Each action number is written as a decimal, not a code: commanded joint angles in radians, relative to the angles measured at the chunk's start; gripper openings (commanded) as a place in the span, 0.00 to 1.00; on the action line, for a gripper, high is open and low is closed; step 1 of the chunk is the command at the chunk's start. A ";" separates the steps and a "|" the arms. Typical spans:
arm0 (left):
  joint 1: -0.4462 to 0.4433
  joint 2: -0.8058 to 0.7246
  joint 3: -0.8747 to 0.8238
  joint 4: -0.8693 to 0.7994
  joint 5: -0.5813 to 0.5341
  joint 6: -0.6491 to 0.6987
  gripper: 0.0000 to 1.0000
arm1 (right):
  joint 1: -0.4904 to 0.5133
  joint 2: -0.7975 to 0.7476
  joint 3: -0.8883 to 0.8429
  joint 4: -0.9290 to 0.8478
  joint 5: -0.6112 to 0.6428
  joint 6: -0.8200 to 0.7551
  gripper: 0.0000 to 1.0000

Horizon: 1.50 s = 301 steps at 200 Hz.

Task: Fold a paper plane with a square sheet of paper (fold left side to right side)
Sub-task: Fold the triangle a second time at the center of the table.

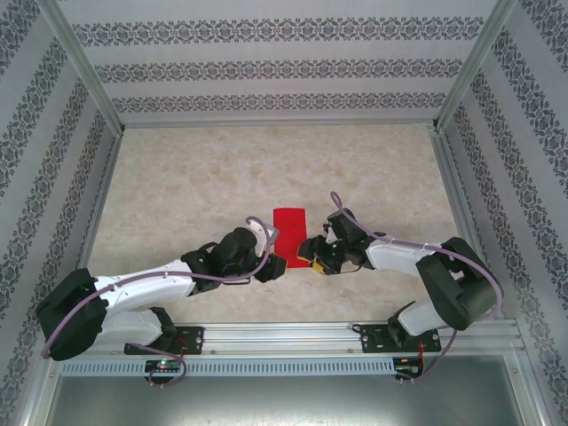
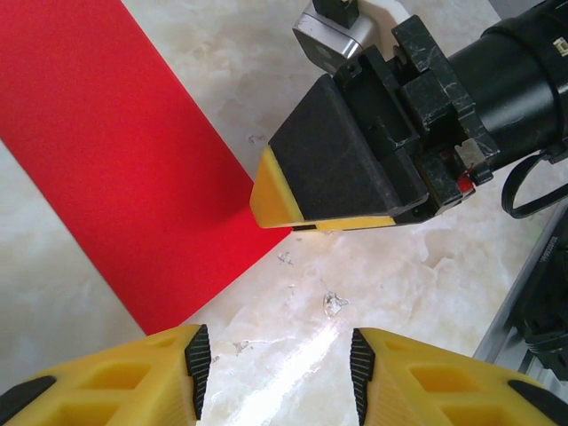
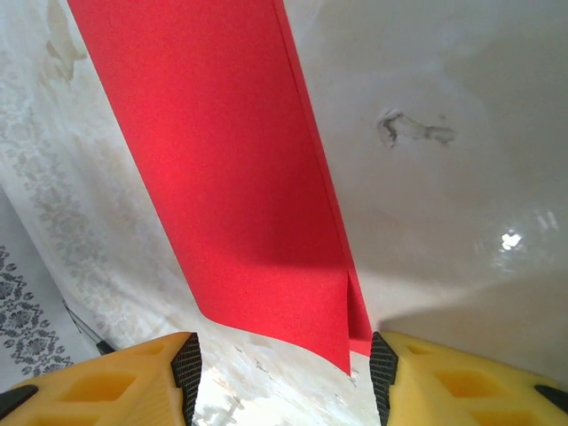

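At the left, the left gripper (image 1: pixel 275 264) hovered low over the marbled table (image 1: pixel 177 177), its jaws roughly half open and holding nothing; bare tabletop showed between them in the left wrist view. The red paper lay just ahead of it and off to its side, not between its jaws.

At centre, the square sheet of paper (image 1: pixel 288 232) lay flat as a narrow strip. Its long axis ran straight away from the arms' bases, and its near end sat in the gap between the two grippers. In the right wrist view, two layers showed along one long edge, with the upper one curling up slightly at the near corner. That suggested the side-to-side fold was already laid over but not yet pressed flat.

At the right, the right gripper (image 1: pixel 311 253) was the closer of the two. It was poised at the strip's near right corner, one fingertip over the paper's edge, with its jaws about half open. They straddled the near end without pinching it.

Because the strip ran lengthwise away from both claws, any pressing stroke would probably have to travel along that axis. The right arm looked better placed to start it, while the left was free to steady the opposite edge.
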 commanded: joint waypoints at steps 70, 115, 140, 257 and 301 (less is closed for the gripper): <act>-0.012 -0.010 0.019 -0.008 -0.045 0.033 0.49 | -0.003 0.049 0.019 0.069 -0.010 0.030 0.55; -0.012 -0.045 0.010 -0.004 -0.061 0.038 0.49 | -0.004 0.073 -0.010 0.184 -0.035 0.079 0.55; -0.012 -0.055 0.011 -0.014 -0.070 0.045 0.49 | -0.003 0.078 0.001 0.191 -0.044 0.084 0.55; -0.012 -0.077 0.010 -0.018 -0.083 0.051 0.49 | 0.019 0.121 0.044 0.157 -0.027 0.036 0.55; -0.015 -0.106 -0.019 0.006 -0.064 0.071 0.49 | -0.003 0.146 0.093 0.203 -0.040 0.011 0.55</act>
